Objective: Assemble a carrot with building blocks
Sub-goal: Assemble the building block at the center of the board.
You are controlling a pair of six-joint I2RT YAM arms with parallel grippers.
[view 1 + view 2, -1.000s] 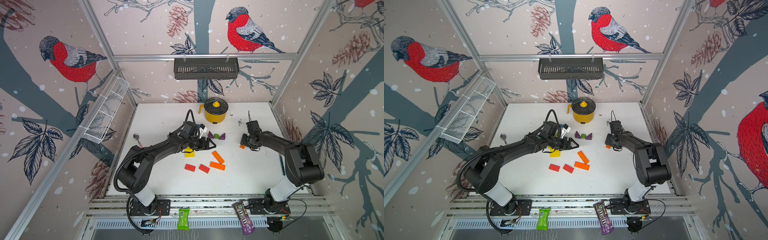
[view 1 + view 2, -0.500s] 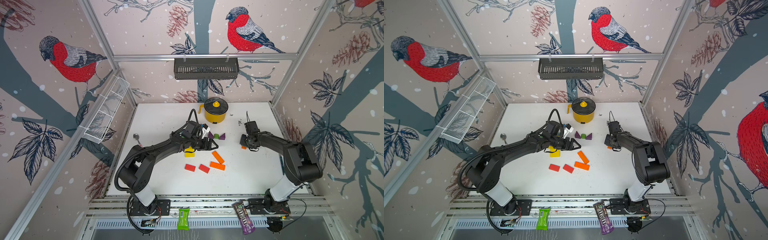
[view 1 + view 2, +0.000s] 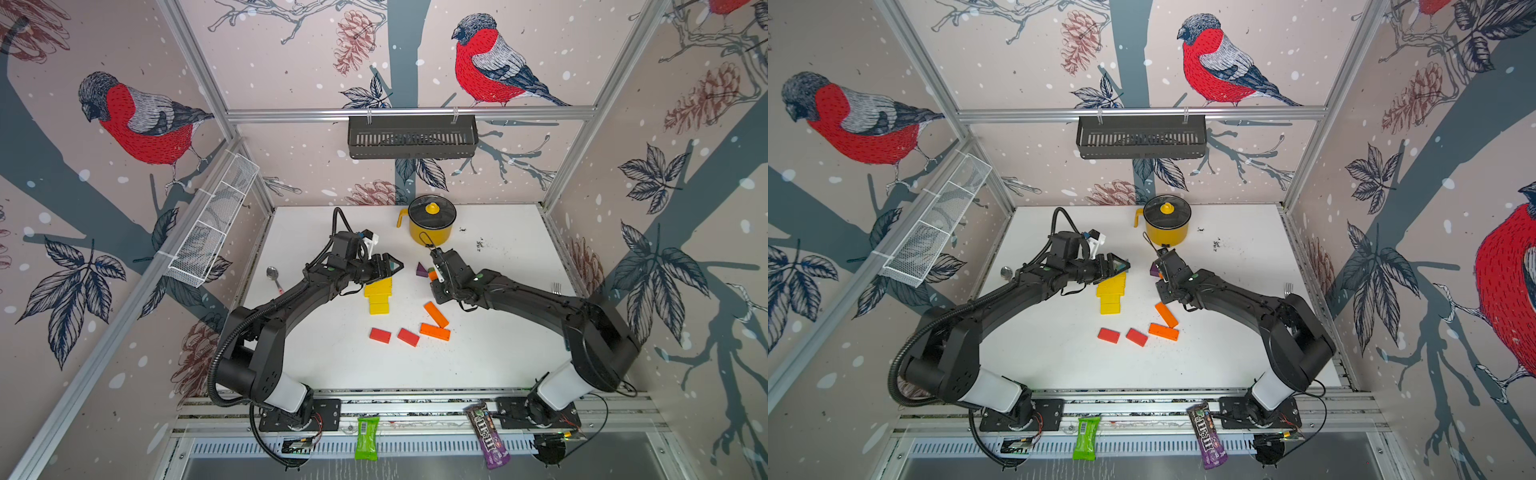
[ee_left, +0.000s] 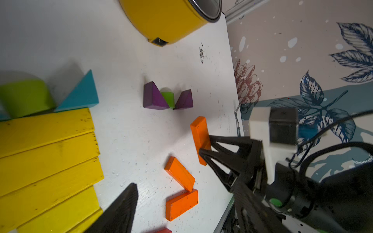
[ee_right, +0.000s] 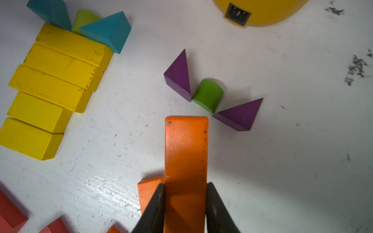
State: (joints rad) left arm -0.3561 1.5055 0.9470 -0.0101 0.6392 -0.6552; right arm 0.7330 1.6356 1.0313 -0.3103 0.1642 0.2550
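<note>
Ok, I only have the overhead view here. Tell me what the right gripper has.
Observer: The right wrist view shows the right gripper shut on an orange block, jaws on its two long sides.
Operator: Now report what lies past that block.
Observer: A green piece sits between two purple triangles; overhead shows only one triangle.
</note>
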